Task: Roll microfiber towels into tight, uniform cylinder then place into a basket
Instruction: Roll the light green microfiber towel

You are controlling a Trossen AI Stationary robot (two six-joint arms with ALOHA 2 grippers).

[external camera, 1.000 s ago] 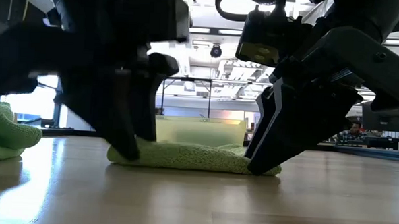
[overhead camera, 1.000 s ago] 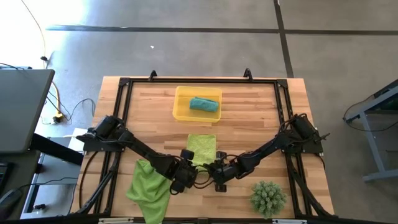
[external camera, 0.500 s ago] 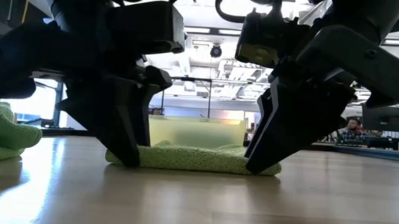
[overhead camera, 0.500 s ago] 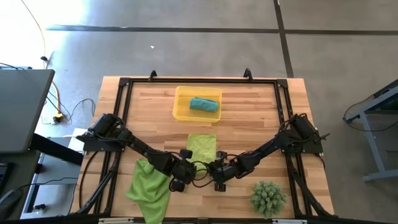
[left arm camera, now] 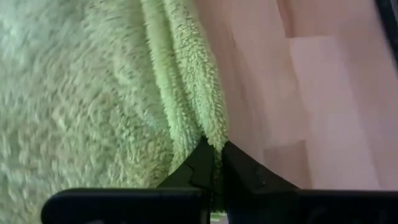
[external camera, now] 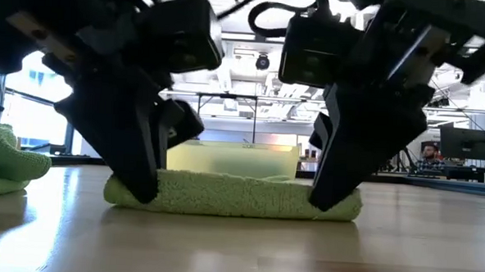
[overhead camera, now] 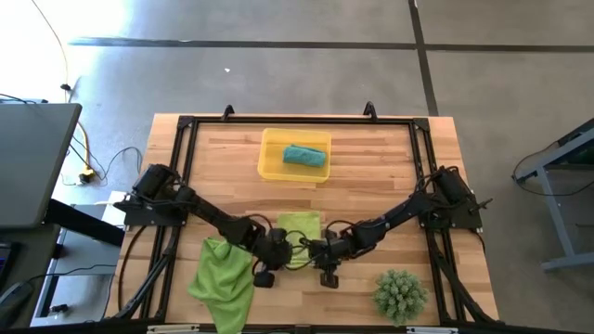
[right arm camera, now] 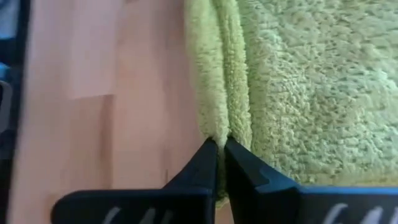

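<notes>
A lime-green microfiber towel (overhead camera: 299,227) lies folded on the wooden table, near its middle front; the low view shows it as a thick low pad (external camera: 233,195). My left gripper (overhead camera: 277,250) is shut on its near left corner and my right gripper (overhead camera: 322,251) on its near right corner. A teal towel (overhead camera: 304,155) lies rolled in the yellow basket (overhead camera: 269,167) at the far middle. A second lime-green towel (overhead camera: 223,278) lies crumpled at the near left, its lower part over the table's front edge. My left gripper pinches the towel's folded near edge (left arm camera: 210,132) at its left end between two fingers, slanting down from the near left. More than one layer rises into the tips. The towel rests on the table. My right gripper pinches the same folded near edge (right arm camera: 219,127) at its right end between two fingers, slanting down from the near right. Two thick layers meet at the tips. The towel lies on the table under the hold.
A spiky green ball-shaped plant (overhead camera: 401,294) stands at the near right. A black frame (overhead camera: 190,125) runs round the tabletop. Bare wood lies between the folded towel and the basket.
Both grippers have shut on the towel's near edge, the left one rolling and tipping steeply as it sank. The towel has been drawn slightly toward the table's near edge, and its near edge now stands thicker.
</notes>
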